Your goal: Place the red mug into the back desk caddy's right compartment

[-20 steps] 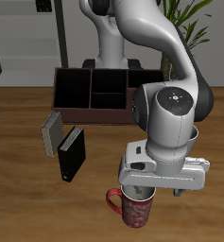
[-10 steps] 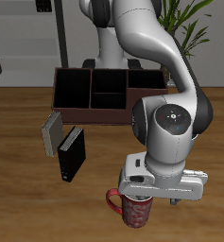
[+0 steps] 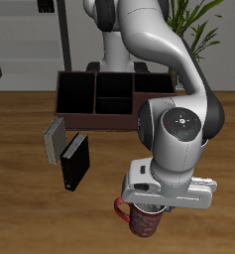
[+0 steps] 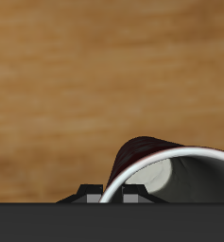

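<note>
Red mug seen upright on table near front edge, well apart from back desk caddy. Mug rim largely covered by gripper lowered directly onto it; handle projecting sideways. In wrist view, mug rim seen close against gripper; jaw state cannot be told. Right compartment seen unoccupied. Two books, grey and black, standing in front of caddy, left of mug.

A wooden table fills the foreground. Behind it stand a leafy green plant and what may be dark shelving against a pale wall.
</note>
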